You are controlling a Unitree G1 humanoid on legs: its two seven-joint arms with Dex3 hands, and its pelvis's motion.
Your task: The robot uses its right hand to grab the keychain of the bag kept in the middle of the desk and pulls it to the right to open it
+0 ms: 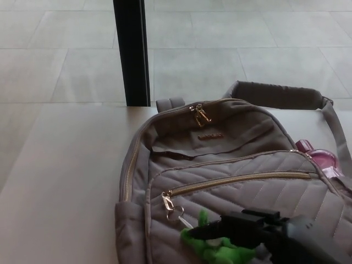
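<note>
A grey quilted backpack [220, 165] lies flat on the pale desk [60, 181], its gold front-pocket zipper [242, 180] closed, with the pull [168, 202] at the left end. A ring and cord link the pull to a green keychain [212, 247] lying on the bag's front near the bottom edge. My right hand [247, 231], black, comes in from the lower right and lies over the keychain, its fingers reaching left across the green figure. Whether they close on it cannot be made out. My left hand does not show.
A black post [132, 52] stands behind the desk's far edge. A pink object [319, 159] pokes out at the bag's right side. The shoulder strap [275, 93] loops behind the bag. Tiled floor lies beyond.
</note>
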